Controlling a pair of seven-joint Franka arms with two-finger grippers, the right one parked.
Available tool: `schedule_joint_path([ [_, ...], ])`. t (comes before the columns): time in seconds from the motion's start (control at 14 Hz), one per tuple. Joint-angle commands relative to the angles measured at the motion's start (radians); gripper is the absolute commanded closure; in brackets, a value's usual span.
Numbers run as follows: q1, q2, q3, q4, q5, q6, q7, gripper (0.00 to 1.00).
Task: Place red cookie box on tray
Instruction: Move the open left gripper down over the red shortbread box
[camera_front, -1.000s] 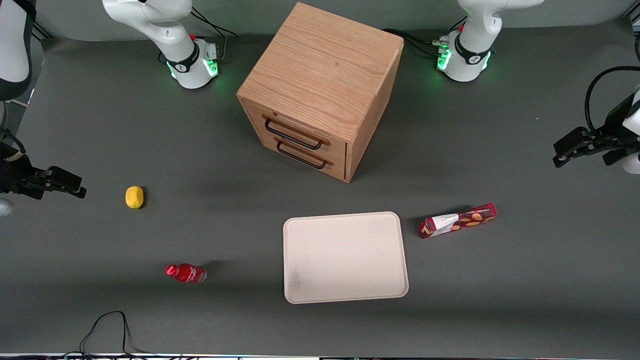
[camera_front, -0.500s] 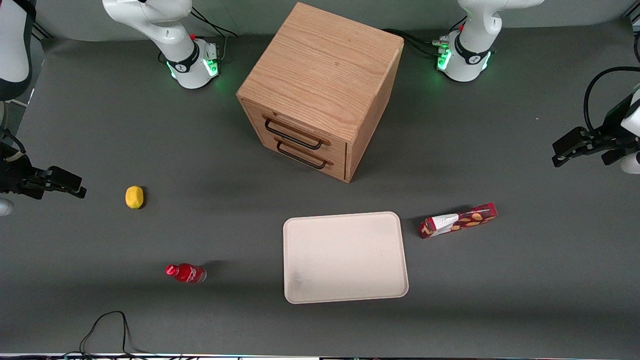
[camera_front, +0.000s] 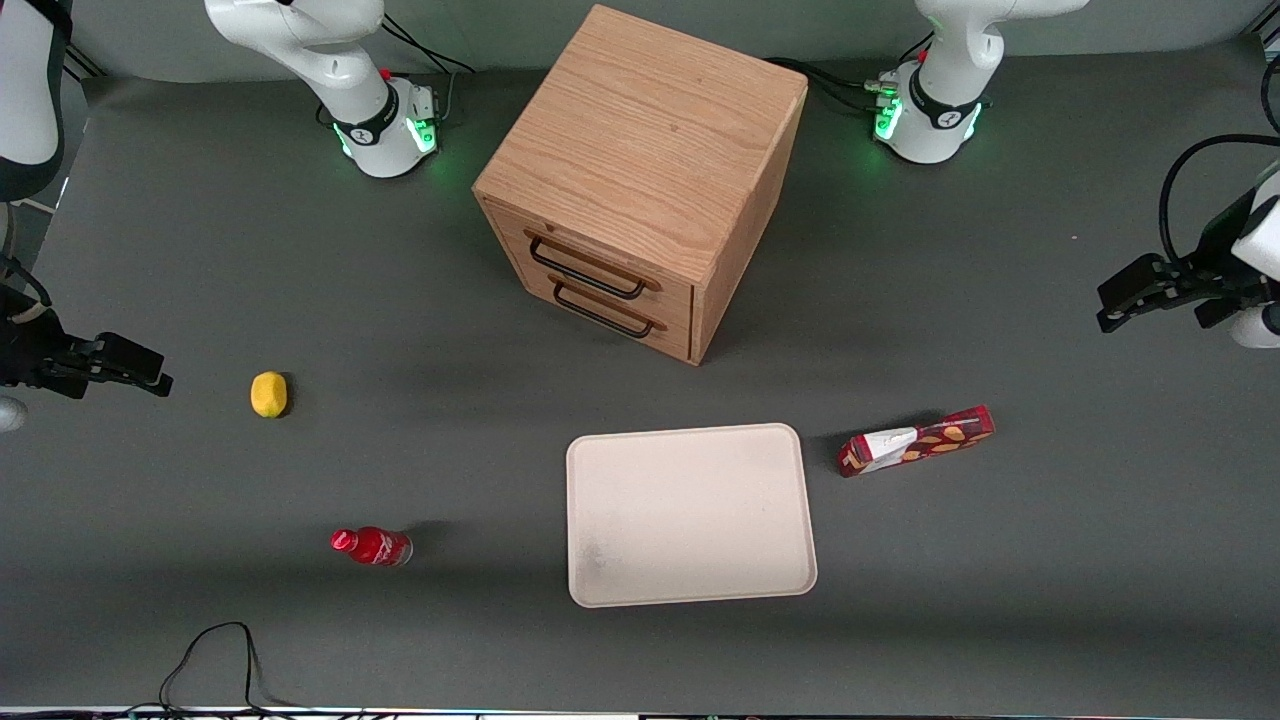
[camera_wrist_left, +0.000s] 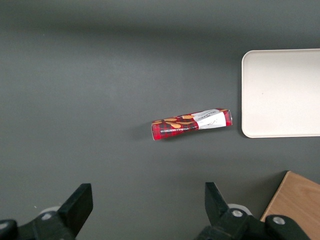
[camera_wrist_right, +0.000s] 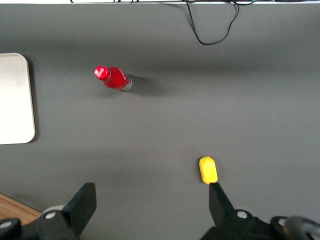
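Observation:
The red cookie box (camera_front: 917, 441) lies flat on the grey table beside the tray (camera_front: 688, 512), toward the working arm's end. It also shows in the left wrist view (camera_wrist_left: 191, 123), next to the tray's edge (camera_wrist_left: 280, 92). My left gripper (camera_front: 1113, 305) is open and empty, high above the table at the working arm's end, well apart from the box and farther from the front camera than it. In the left wrist view the gripper (camera_wrist_left: 148, 202) has its fingers spread wide over bare table.
A wooden two-drawer cabinet (camera_front: 640, 180) stands farther from the front camera than the tray. A small red bottle (camera_front: 372, 546) and a yellow lemon (camera_front: 268, 393) lie toward the parked arm's end. A black cable (camera_front: 210, 660) loops at the table's near edge.
My left gripper has barely moved. The box and tray have not moved.

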Motion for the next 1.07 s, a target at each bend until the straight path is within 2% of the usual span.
schedule_joint_path([
  [0.0, -0.069, -0.016, 0.009, -0.026, -0.001, -0.006, -0.153, 0.00],
  [0.36, -0.181, 0.027, 0.010, -0.020, 0.006, 0.025, -0.530, 0.00],
  [0.64, -0.235, 0.058, 0.009, -0.020, 0.020, 0.078, -0.933, 0.00],
  [1.0, -0.255, 0.105, 0.010, -0.006, 0.028, 0.082, -1.381, 0.00],
])
